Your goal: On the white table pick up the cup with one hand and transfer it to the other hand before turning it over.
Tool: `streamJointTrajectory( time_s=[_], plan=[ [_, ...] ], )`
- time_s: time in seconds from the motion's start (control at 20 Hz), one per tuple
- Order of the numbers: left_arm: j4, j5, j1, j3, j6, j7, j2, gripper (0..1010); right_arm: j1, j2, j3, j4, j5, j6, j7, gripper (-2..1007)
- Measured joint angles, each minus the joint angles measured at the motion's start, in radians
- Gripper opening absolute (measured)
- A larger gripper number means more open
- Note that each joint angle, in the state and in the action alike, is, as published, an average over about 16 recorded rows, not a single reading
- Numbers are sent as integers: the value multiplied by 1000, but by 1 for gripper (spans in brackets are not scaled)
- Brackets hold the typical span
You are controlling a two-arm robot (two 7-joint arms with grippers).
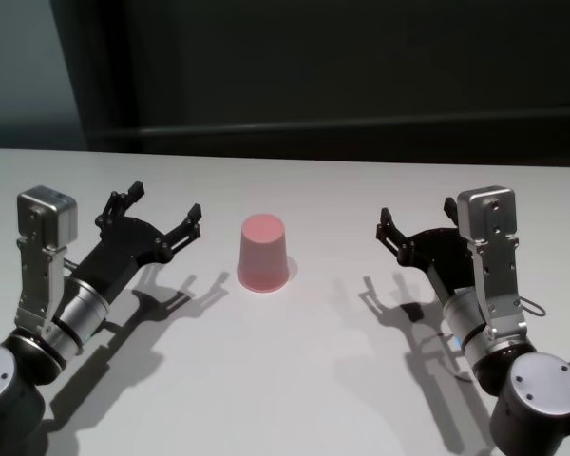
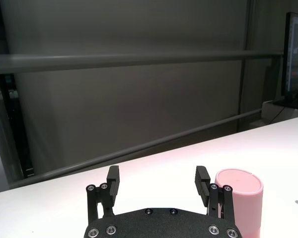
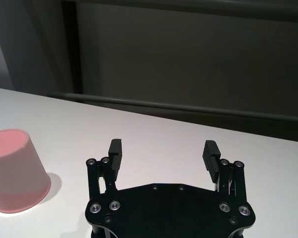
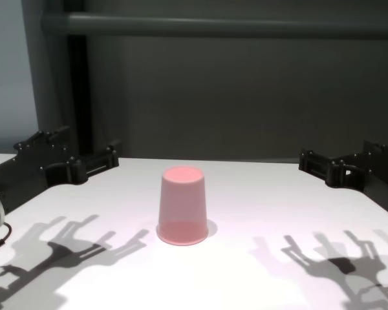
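Observation:
The pink cup point(image 1: 263, 253) stands upside down, rim on the white table point(image 1: 294, 380), base up, in the middle between both arms. It also shows in the chest view point(image 4: 182, 206), the left wrist view point(image 2: 239, 198) and the right wrist view point(image 3: 14, 169). My left gripper point(image 1: 161, 211) is open and empty, a little to the left of the cup and above the table. My right gripper point(image 1: 416, 220) is open and empty, farther off to the cup's right. Both point toward the table's far side.
A dark wall with horizontal rails point(image 4: 213, 26) runs behind the table's far edge. A monitor point(image 2: 295, 57) stands off to one side in the left wrist view. The grippers cast shadows point(image 4: 84, 242) on the table.

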Motion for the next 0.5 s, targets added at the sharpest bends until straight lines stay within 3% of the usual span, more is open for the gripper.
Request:
streamJointTrajectory(
  time_s=[0.5],
  plan=[
    [0, 0, 0, 0, 0, 0, 0, 1001, -1, -3, 3, 0, -4, 1, 0, 1000]
  ],
)
